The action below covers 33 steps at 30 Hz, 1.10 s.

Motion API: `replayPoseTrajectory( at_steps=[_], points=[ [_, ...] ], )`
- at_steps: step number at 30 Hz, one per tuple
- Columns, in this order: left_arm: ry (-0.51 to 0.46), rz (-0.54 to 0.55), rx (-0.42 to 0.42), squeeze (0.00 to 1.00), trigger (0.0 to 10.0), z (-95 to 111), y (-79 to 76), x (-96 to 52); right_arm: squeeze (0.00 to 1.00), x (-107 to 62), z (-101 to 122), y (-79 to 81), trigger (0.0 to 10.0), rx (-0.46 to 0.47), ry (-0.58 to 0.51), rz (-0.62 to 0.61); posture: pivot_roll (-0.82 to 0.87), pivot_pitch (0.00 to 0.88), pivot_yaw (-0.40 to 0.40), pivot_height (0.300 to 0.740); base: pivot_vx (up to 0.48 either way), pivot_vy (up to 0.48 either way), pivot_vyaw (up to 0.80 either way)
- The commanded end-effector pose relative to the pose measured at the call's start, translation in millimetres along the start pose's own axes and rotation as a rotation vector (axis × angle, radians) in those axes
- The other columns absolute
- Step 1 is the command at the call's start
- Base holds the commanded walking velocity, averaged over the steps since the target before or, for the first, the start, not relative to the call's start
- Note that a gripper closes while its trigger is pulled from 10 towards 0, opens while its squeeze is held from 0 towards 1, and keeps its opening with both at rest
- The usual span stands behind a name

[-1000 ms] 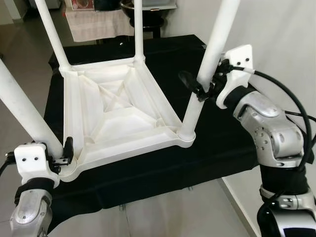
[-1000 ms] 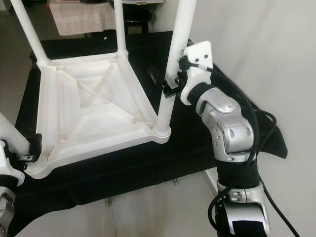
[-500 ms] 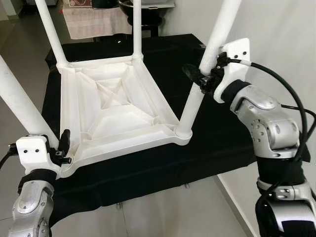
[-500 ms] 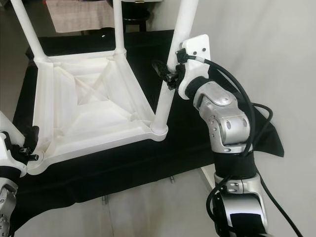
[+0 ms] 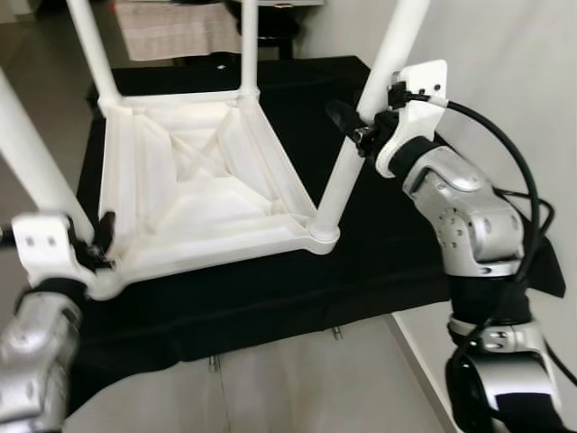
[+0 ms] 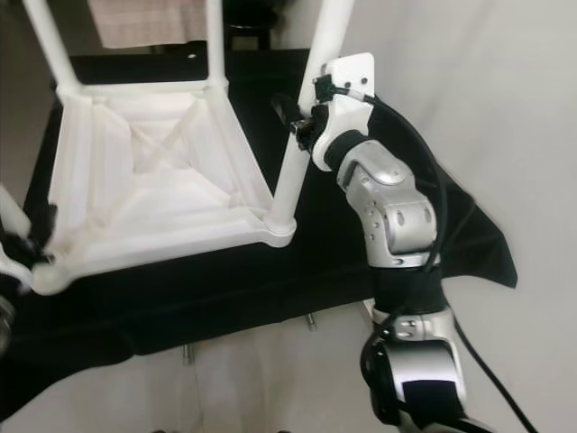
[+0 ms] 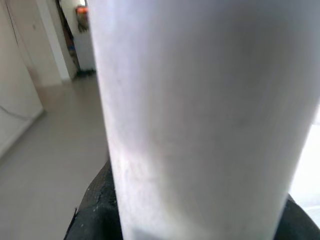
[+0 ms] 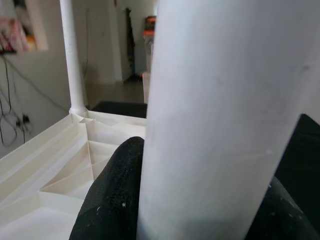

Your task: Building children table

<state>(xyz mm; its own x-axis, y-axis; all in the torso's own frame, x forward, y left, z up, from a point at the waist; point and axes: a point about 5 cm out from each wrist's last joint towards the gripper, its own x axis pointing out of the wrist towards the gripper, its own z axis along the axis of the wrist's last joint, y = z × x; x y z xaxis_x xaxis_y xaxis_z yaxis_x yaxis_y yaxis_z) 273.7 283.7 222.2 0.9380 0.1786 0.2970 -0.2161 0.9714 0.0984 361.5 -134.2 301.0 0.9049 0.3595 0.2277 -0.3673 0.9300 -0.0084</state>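
A white plastic children's table [image 5: 207, 194] lies upside down on a black cloth [image 5: 270, 298], its legs pointing up. My right gripper [image 5: 361, 131] is shut on the near right leg [image 5: 347, 176] about halfway up; one black finger [image 5: 339, 115] shows in front of it. My left gripper [image 5: 93, 245] is shut on the near left leg [image 5: 36, 167] just above the table's corner. The two far legs [image 5: 95, 50] [image 5: 248, 45] stand free. In the wrist views each held leg [image 7: 200, 120] [image 8: 225, 115] sits between black fingers [image 7: 95, 210] [image 8: 110, 200].
The black cloth hangs over the support's front edge [image 5: 225, 347], with grey floor [image 5: 297, 388] below. A white wall [image 5: 505, 72] stands close on the right. A light rug [image 5: 171, 27] and dark furniture lie beyond the far side.
The whole picture has shifted a little, so the camera has moved. Both grippers keep their hold on the legs. The left arm now shows higher and closer in the picture.
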Motion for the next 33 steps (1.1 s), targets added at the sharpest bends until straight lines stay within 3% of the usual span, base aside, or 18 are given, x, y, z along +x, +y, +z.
replayPoseTrajectory(
  at_steps=[1,4,6,7,8,9,10,13,14,17,21,24,25,27,28,29,30,33],
  points=[
    [-0.252,0.123,0.011,0.0,0.0,60,33.4,7.9,0.0,-10.9,-34,-36.5,0.0,-0.008,0.144,-0.215,-0.08,0.137,-0.078,0.74,0.0,0.0,0.0],
    [-0.348,0.024,0.039,0.0,0.0,98,28.2,28.2,0.0,-6.6,-54,-37.1,0.0,0.063,0.194,-0.265,-0.06,0.138,-0.068,0.74,0.0,0.0,0.0],
    [-0.348,0.024,0.039,0.0,0.0,98,28.2,28.2,0.0,-6.6,-54,-37.1,0.0,0.063,0.194,-0.265,-0.06,0.138,-0.068,0.74,0.0,0.0,0.0],
    [-0.417,-0.086,0.062,0.0,0.0,130,15.2,47.7,0.0,-2.8,-68,-34.7,0.0,0.127,0.228,-0.296,-0.04,0.144,-0.052,0.74,0.0,0.0,0.0],
    [-0.417,-0.086,0.062,0.0,0.0,130,15.2,47.7,0.0,-2.8,-68,-34.7,0.0,0.127,0.228,-0.296,-0.04,0.144,-0.052,0.74,0.0,0.0,0.0],
    [-0.479,-0.182,0.082,0.0,0.0,160,2.2,64.4,0.0,1.0,-79,-31.1,0.0,0.19,0.252,-0.324,-0.03,0.145,-0.039,0.74,0.0,0.0,0.0],
    [-0.479,-0.182,0.082,0.0,0.0,160,2.2,64.4,0.0,1.0,-79,-31.1,0.0,0.19,0.252,-0.324,-0.03,0.145,-0.039,0.74,0.0,0.0,0.0],
    [-0.587,-0.405,0.121,0.0,0.6,231,-38.2,102.4,0.0,12.2,-100,-15.4,0.0,0.362,0.3,-0.391,-0.01,0.149,0.009,0.74,0.0,0.0,0.0],
    [-0.587,-0.405,0.121,0.0,0.6,231,-38.2,102.4,0.0,12.2,-100,-15.4,0.0,0.362,0.3,-0.391,-0.01,0.149,0.009,0.74,0.0,0.0,0.0],
    [-0.637,-0.515,0.146,0.0,0.0,274,-74.0,117.7,0.0,18.9,-111,-1.7,0.0,0.526,0.329,-0.433,0.01,0.15,0.042,0.74,0.0,0.0,0.0],
    [-0.668,-0.586,0.156,0.0,0.7,299,-98.4,119.1,0.0,21.2,-119,6.2,0.0,0.615,0.354,-0.469,0.0,0.155,0.07,0.74,0.0,0.0,0.0],
    [-0.682,-0.618,0.156,0.0,0.1,308,-109.6,118.1,0.0,21.0,-123,9.2,0.0,0.648,0.369,-0.49,0.0,0.156,0.075,0.74,0.0,0.0,0.0],
    [-0.687,-0.675,0.143,0.0,4.9,315,-129.5,117.2,0.0,18.1,-132,9.9,0.0,0.674,0.396,-0.548,-0.01,0.159,0.096,0.74,0.0,0.0,0.0],
    [-0.689,-0.714,0.135,0.0,4.9,320,-142.9,115.8,0.0,15.6,-138,10.1,0.0,0.688,0.415,-0.588,-0.01,0.16,0.098,0.74,0.0,0.0,0.0],
    [-0.68,-0.758,0.12,0.0,10.0,321,-154.6,115.1,0.0,12.9,-144,9.2,0.0,0.702,0.429,-0.628,-0.01,0.163,0.103,0.74,0.0,0.0,0.0],
    [-0.68,-0.758,0.12,0.0,10.0,321,-154.6,115.1,0.0,12.9,-144,9.2,0.0,0.702,0.429,-0.628,-0.01,0.163,0.103,0.74,0.0,0.0,0.0],
    [-0.658,-0.826,0.087,1.0,10.0,318,-169.2,114.0,0.0,9.2,-150,7.4,0.0,0.721,0.442,-0.669,-0.01,0.167,0.109,0.74,0.0,0.0,0.0],
    [-0.643,-0.889,0.058,1.0,10.0,313,-182.1,112.1,0.0,5.7,-155,5.1,0.0,0.731,0.45,-0.701,-0.01,0.171,0.111,0.74,0.0,0.0,0.0]
  ],
)
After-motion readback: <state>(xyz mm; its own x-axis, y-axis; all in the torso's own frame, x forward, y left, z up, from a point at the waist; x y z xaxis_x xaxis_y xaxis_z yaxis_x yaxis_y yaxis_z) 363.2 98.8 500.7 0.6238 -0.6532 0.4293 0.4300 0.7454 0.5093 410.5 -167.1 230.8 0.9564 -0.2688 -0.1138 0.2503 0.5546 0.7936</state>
